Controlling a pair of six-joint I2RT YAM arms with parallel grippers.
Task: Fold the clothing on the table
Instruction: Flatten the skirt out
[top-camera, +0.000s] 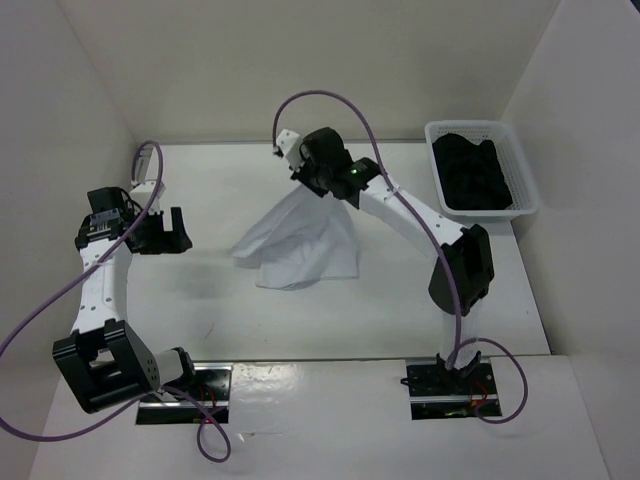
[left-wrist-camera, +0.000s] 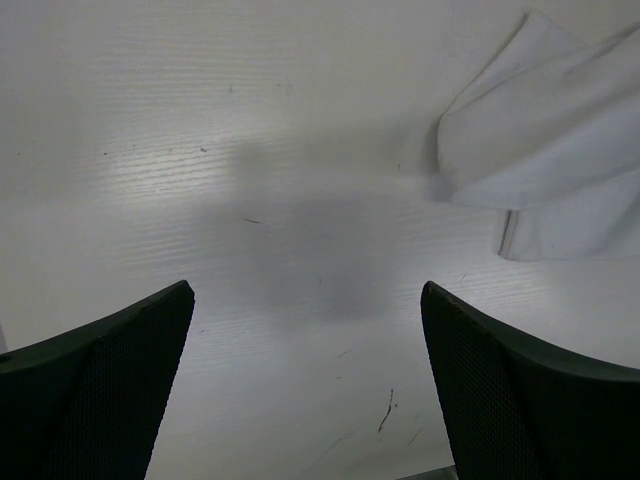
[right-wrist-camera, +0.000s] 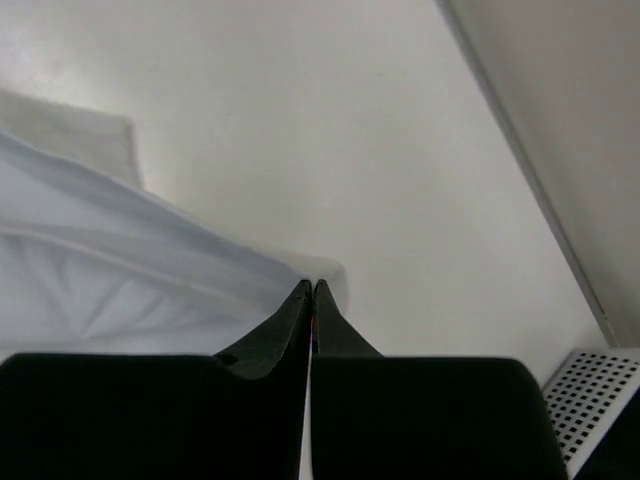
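**Fold barely begun: one corner pinched, garment still crumpled**

The white clothing (top-camera: 300, 245) lies in the middle of the table (top-camera: 200, 310), at the centre of the top view. It is bunched and wrinkled, with loose layers overlapping at its lower edge and no neat folded shape. Its upper part narrows to a peak that runs up to the right gripper (top-camera: 312, 188).

In the right wrist view, the right gripper (right-wrist-camera: 312, 290) has its jaws pressed together with no gap, and the thin white fabric tapers right into their tips. It looks like a pinch on a corner or edge of the garment.

The left gripper (top-camera: 170, 232) sits at the left of the top view, well apart from the cloth. Its jaws are spread wide with nothing between them. Its own camera shows only bare tabletop between the fingers, with the garment's edge in the upper right of that frame.

Judged from this, the task is at an early stage. One grip is made, but no clean fold is visible, and flattening and folding over still appear to be ahead.

A white mesh basket (top-camera: 530, 195) stands at the upper right of the top view, at the table's far right. It holds a crumpled black garment (top-camera: 475, 175) that fills most of it.
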